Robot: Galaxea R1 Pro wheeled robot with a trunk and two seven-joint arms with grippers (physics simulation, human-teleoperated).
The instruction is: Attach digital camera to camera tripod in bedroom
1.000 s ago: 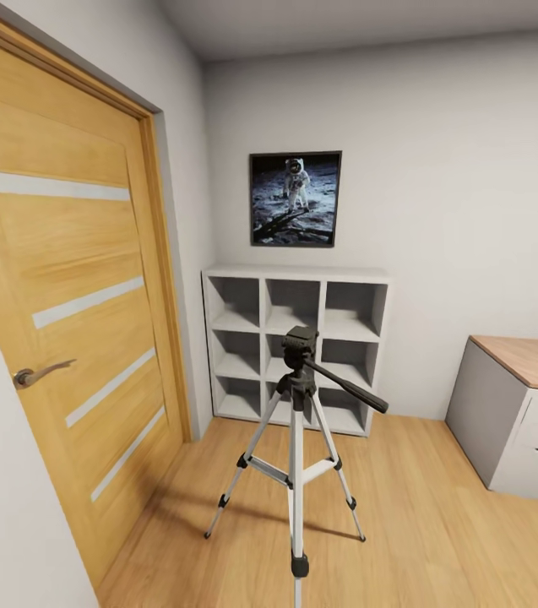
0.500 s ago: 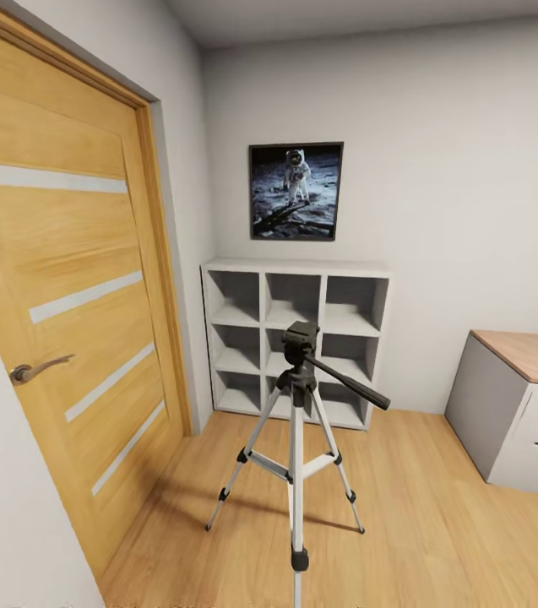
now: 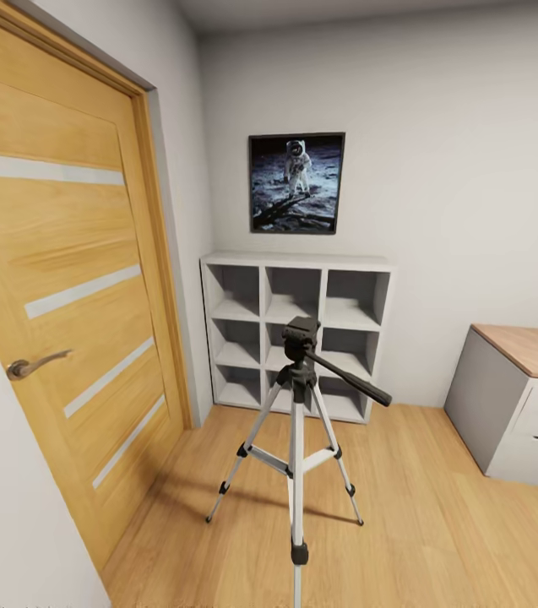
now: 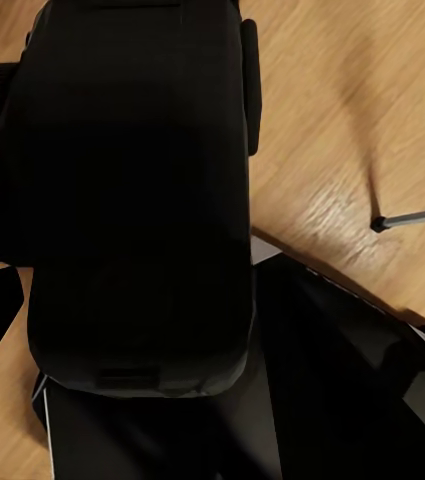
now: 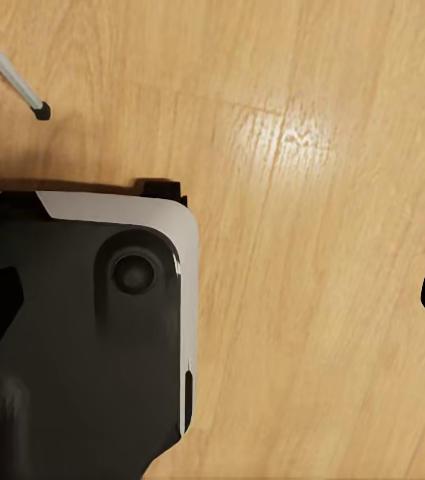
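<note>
Three-legged stand, head view: the camera tripod (image 3: 296, 439) stood at lower centre of the frame on the plank floor (image 3: 437, 523), legs spread, its black head bare and the pan handle (image 3: 349, 380) jutting to the right.
Room, head view: this was the bedroom, with the wooden door (image 3: 66, 321) along the left, the white cube shelf (image 3: 298, 333) behind the tripod, the astronaut picture (image 3: 296, 182) above it, and a drawer unit (image 3: 522, 405) at the right edge.
Left wrist view: a large black block (image 4: 137, 200) sat close to the lens, above the robot's dark base (image 4: 352, 380). One tripod foot (image 4: 378, 224) touched the floor beside it.
Left gripper (image 4: 212, 320): I could not tell how its jaws stood, nor whether the block was the digital camera.
Right wrist view: another tripod foot (image 5: 40, 111) rested near the white-edged base (image 5: 92, 340).
Right gripper (image 5: 214, 305): jaws released and wide apart, with bare floor between them.
Risk, base: both feet lay near the robot's base, so rolling closer would likely have nudged a leg and shifted or toppled the tripod.
Risk, handle: an arm reaching in from the right could have caught the pan handle and swung the head off level.
Risk, mounting: a tilted approach would probably have missed the small head plate.
</note>
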